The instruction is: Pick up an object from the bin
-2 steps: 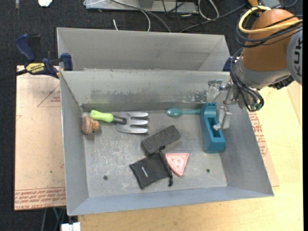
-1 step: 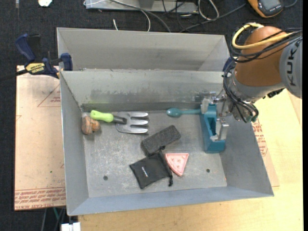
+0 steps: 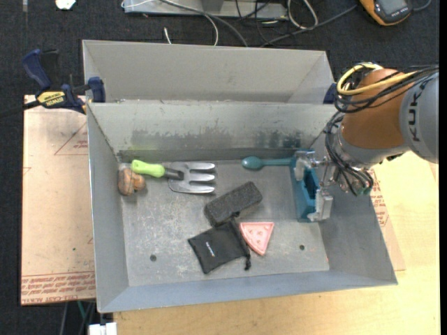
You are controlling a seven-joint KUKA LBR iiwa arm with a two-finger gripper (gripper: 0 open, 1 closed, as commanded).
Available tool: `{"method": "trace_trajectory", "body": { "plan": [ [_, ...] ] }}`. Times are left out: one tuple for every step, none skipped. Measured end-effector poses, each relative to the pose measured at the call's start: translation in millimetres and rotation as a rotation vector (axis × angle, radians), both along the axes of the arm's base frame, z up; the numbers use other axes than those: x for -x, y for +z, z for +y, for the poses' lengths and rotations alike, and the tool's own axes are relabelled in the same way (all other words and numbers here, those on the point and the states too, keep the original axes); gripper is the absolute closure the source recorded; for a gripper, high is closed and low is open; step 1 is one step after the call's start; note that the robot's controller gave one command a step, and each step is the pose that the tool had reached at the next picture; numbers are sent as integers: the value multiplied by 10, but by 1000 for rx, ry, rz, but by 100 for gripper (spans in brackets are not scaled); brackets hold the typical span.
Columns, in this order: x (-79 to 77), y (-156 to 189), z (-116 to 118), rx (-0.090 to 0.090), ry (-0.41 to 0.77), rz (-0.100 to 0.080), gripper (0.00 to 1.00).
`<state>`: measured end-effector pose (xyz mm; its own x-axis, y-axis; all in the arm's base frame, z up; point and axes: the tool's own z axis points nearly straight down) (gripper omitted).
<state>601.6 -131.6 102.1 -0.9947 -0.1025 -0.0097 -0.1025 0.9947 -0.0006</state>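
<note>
Right of centre frame, by the right wall of the grey metal bin (image 3: 353,236): gripper (image 3: 316,204) sits low against a blue, upright, slab-shaped plastic piece (image 3: 305,192). Open or closed: cannot tell, so grasp unconfirmed. Piece judged rigid, light, smooth, probably slippery; best taken across its flat sides, mid-length. Teal plastic spoon (image 3: 264,162) lies just upper left.
</note>
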Motion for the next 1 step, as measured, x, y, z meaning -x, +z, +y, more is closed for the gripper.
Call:
{"method": "trace_trajectory", "body": {
  "plan": [
    [164, -205, 396, 4, 86, -7, 0]
  ]
}}
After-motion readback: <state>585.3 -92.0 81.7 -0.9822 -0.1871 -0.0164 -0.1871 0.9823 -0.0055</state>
